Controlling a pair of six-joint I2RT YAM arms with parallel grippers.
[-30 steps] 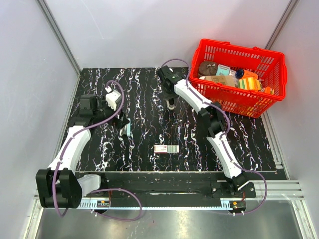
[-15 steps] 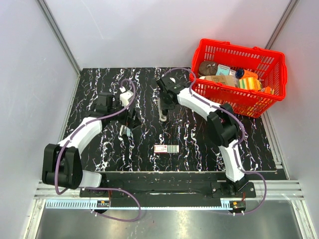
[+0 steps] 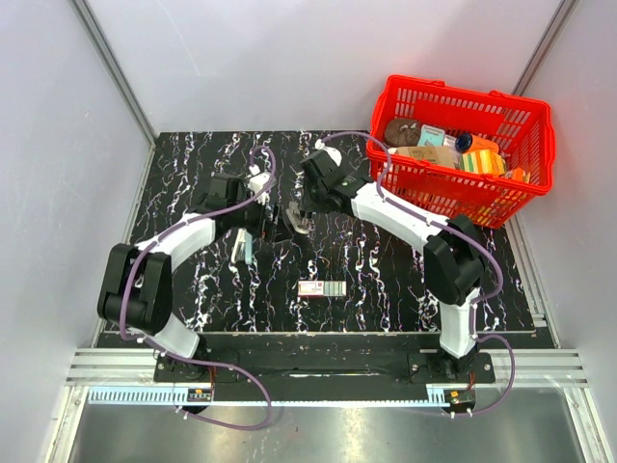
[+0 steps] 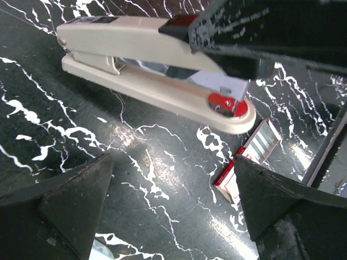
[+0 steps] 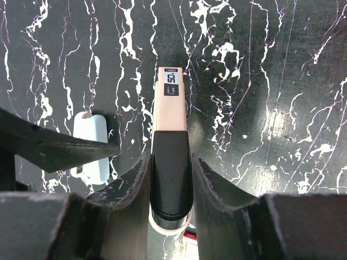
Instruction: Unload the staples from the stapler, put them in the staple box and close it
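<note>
1. Two grippers meet at the stapler (image 4: 135, 49), which sits left of centre in the overhead view. It is on the table (image 3: 386, 280) or just above it; I cannot tell which.
2. The right gripper (image 5: 171, 162) has its fingers pressed against both flanks of the stapler's black front cap. The left gripper (image 4: 171, 162) is spread wide with nothing between its fingers, and hangs just beside the stapler's long side.
3. By my judgement the stapler is stiff and fairly heavy for its size, with metal inside a smooth beige shell. It is not fragile, but it is hinged, and the glossy shell could slip under narrow pads.
4. The likely best hold is one gripper pinning the base or the rear hinge end while the other lifts the top arm. The staple strip inside would be thin and apt to snap apart.
5. A red basket (image 3: 463, 198) at upper right, well apart from the stapler, holds assorted packets and a brown lump.
6. A small red staple box (image 3: 321, 288) at lower centre lies open, with rows of staples showing.
7. A pale blue object (image 5: 93, 147) lies near the stapler.
</note>
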